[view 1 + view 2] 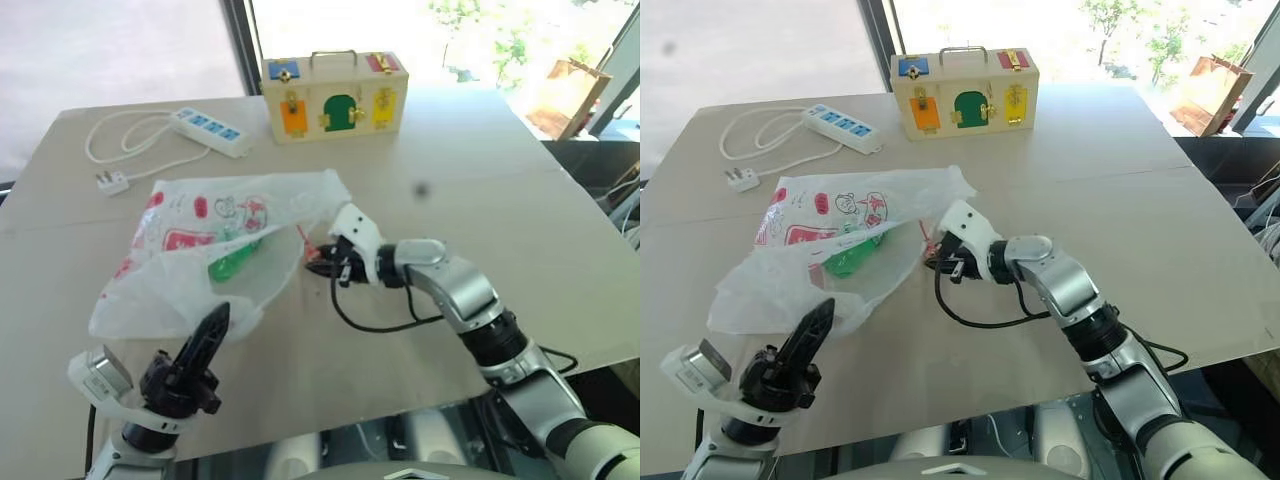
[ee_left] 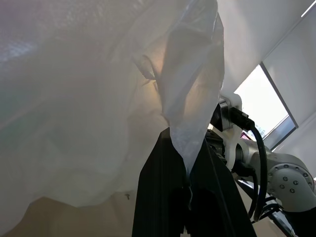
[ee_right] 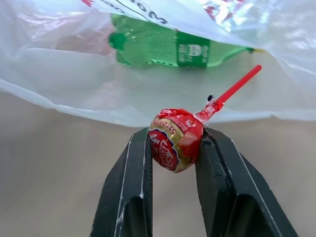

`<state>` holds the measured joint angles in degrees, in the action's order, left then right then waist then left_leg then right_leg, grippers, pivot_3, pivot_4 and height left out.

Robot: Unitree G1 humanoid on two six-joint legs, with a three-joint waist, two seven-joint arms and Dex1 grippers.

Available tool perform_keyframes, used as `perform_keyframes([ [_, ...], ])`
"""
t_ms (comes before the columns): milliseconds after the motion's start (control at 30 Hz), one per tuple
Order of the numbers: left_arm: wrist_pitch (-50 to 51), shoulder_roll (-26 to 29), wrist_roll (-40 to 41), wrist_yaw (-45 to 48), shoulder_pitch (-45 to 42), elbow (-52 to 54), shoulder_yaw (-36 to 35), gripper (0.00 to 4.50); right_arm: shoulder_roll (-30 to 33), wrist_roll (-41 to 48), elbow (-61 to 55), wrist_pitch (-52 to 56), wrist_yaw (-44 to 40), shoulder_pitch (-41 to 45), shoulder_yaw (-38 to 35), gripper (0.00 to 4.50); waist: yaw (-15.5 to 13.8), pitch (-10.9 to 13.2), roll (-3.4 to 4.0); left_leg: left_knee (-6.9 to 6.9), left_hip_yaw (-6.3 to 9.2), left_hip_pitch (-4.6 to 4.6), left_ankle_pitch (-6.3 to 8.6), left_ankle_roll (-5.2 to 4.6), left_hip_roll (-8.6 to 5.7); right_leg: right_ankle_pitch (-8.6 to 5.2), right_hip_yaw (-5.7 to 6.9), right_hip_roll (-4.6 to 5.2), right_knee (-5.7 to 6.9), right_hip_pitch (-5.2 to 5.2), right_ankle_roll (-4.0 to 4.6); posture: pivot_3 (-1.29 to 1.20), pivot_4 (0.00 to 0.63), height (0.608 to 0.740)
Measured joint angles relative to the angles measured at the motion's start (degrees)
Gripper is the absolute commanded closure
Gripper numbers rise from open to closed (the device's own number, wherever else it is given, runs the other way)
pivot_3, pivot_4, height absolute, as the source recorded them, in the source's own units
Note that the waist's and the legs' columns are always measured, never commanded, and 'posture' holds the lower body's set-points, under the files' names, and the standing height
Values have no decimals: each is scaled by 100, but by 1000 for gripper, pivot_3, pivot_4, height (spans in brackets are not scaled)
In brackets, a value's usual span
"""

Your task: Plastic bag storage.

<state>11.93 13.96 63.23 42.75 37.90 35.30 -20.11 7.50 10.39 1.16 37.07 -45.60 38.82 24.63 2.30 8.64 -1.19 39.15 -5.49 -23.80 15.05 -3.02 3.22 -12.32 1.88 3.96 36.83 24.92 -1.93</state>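
The plastic bag [image 1: 200, 250], thin, white and crinkly with red print, lies on the table left of centre with its mouth facing right. A green bottle [image 3: 163, 44] lies inside it. My left gripper [image 1: 218, 315] is at the bag's near edge, shut on a fold of the bag's film [image 2: 190, 98] and holding it up. My right gripper [image 1: 322, 262] sits just outside the bag's mouth, pointing into it. It is shut on a lollipop [image 3: 175, 138] in a red wrapper, whose red stick points toward the bag.
A wooden toy box [image 1: 335, 95] with coloured doors stands at the table's far edge. A white power strip [image 1: 210, 130] with its cord and plug [image 1: 112, 182] lies at the far left. The table [image 1: 480, 170] is bare wood to the right. A black cable loops under my right wrist.
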Motion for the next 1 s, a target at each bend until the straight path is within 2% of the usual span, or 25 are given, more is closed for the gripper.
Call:
perform_keyframes([
  [100,-9,-59,-13,15,40,3,40,4500,-386,-181,452,-98,88,312,241,3810,26,1,2,-4,-3,0,0,0,3,0,-2,-2,0,6,1,0,150,740],
  [200,-16,-87,-28,28,42,10,69,4500,-896,-395,1108,-98,377,724,369,2303,12,2,3,-5,-1,-5,0,1,4,1,1,-2,1,15,2,0,150,740],
  [300,-34,-104,-70,35,49,11,71,4500,-1485,-308,1574,-104,784,1028,31,894,-1,3,4,-6,-1,-17,0,1,0,1,2,6,-1,20,2,0,150,740],
  [333,-43,-113,-73,41,49,16,76,4500,-1490,-246,1568,-113,840,1096,-52,371,-21,4,7,-6,0,-19,1,0,-4,1,5,9,-3,21,2,0,150,740],
  [367,-54,-122,-77,45,67,16,75,4500,-1487,-206,1560,-113,889,1156,-181,35,-34,6,9,-6,0,-20,2,-1,-5,1,6,12,-5,20,2,0,150,740],
  [533,-86,-176,-119,49,104,17,79,4500,-1166,-123,1069,-10,640,893,-251,35,-11,0,0,-10,0,-21,6,-3,-4,1,7,12,-10,20,2,0,150,740],
  [600,-98,-190,-123,52,114,18,90,4500,-697,-38,782,156,286,676,-193,35,-23,-1,-5,-9,1,-22,6,-3,-5,1,8,13,-11,20,2,0,150,740],
  [700,-110,-200,-126,62,161,19,93,4500,359,202,290,329,-523,518,-172,35,-25,9,0,-8,0,-22,7,-6,-8,0,6,15,-13,20,1,0,150,740],
  [767,-112,-200,-127,69,178,19,93,4500,783,218,293,268,-751,544,-319,35,-8,10,1,-9,-1,-20,7,-5,-6,0,5,9,-13,21,1,0,150,740],
  [833,-112,-197,-127,75,153,20,101,4500,910,89,755,35,-657,746,-479,35,41,14,8,-11,-11,-18,7,-5,-4,0,-7,-6,-9,25,1,0,150,740],
  [1000,-112,-202,-130,85,161,20,121,4500,836,-828,2917,-1712,221,1569,-532,35,30,20,15,-15,-16,-17,6,-4,-4,-4,-17,-24,-4,29,9,0,150,740],
])
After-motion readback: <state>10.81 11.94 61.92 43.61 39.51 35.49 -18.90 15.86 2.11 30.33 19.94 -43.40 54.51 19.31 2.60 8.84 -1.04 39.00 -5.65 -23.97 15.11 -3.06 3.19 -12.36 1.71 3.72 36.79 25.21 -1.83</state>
